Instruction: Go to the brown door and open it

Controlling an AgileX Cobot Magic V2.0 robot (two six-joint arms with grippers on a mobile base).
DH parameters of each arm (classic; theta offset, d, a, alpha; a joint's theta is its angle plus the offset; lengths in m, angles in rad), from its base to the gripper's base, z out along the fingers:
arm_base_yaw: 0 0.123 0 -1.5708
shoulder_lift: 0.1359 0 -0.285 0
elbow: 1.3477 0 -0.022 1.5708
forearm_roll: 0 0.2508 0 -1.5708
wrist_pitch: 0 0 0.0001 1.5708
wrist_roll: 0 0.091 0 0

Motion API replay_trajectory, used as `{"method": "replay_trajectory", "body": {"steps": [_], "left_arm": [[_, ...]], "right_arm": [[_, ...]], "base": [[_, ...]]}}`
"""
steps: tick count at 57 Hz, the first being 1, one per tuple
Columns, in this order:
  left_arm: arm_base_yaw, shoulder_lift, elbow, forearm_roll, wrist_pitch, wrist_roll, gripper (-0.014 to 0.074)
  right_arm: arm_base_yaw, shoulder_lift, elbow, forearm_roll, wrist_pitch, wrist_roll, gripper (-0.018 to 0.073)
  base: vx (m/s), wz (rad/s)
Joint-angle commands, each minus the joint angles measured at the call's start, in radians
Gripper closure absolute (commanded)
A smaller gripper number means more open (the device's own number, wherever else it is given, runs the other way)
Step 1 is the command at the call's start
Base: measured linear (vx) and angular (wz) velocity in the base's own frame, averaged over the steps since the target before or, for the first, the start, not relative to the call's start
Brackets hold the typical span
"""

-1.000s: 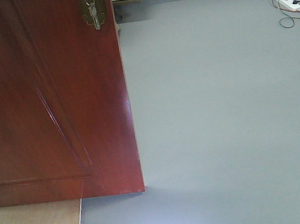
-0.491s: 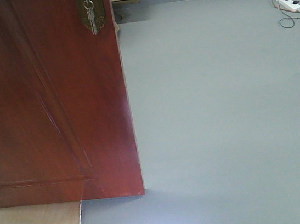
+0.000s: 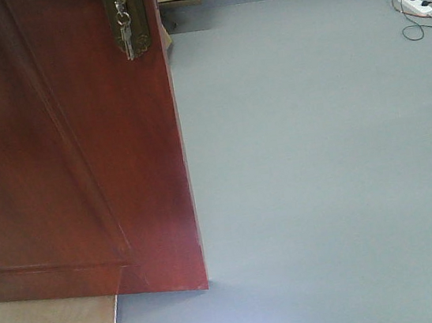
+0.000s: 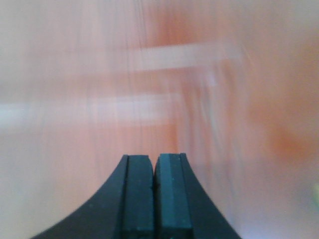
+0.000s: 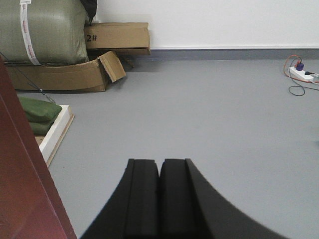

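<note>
door: one brown door [image 3: 71, 149], fills the left of the front view; free edge runs down near mid-frame, bottom corner just above the grey floor [image 3: 319, 156]
door handling: judged heavy, rigid, glossy so likely slick to bare pads; swings on hinges, hinge side not in view
where to grab: lever handle not clearly in frame, only a sliver at the top edge; otherwise push flat on the panel close to the free edge for leverage
lock plate: one, dark bronze [image 3: 126, 18], top of door, near the free edge
keys: one bunch [image 3: 127, 39] hanging from the plate; count within bunch too small to tell
left gripper: [image 4: 154, 196] pads pressed together, nothing between them; blurred reddish surface right in front, probably the door; contact cannot be told
right gripper: [image 5: 159, 199] pads together, empty, pointing at open floor, door edge at its left
power strip: one [image 3: 416, 4], far right on the floor, with wires
cardboard boxes: two [image 5: 117, 37], by the wall
</note>
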Motion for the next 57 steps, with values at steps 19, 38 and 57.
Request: {"method": "replay_trajectory", "body": {"steps": [19,38,57], "left_arm": [[-0.004,-0.772,0.713,-0.012,-0.072,-0.002,0.0565],[-0.004,-0.857,0.841,-0.012,-0.063,-0.001,0.0565],[-0.004,-1.026,0.911,-0.012,-0.042,-0.051,0.0565]], "right_arm": [[0.0,-0.006,0.004,-0.003,-0.075,-0.006,0.0559],[0.0,-0.006,0.004,-0.003,-0.075,-0.006,0.0559],[0.0,-0.006,0.004,-0.003,-0.076,-0.006,0.0559]], "base": [[0.0,0.0],[0.0,0.0],[0.0,0.0]]}}
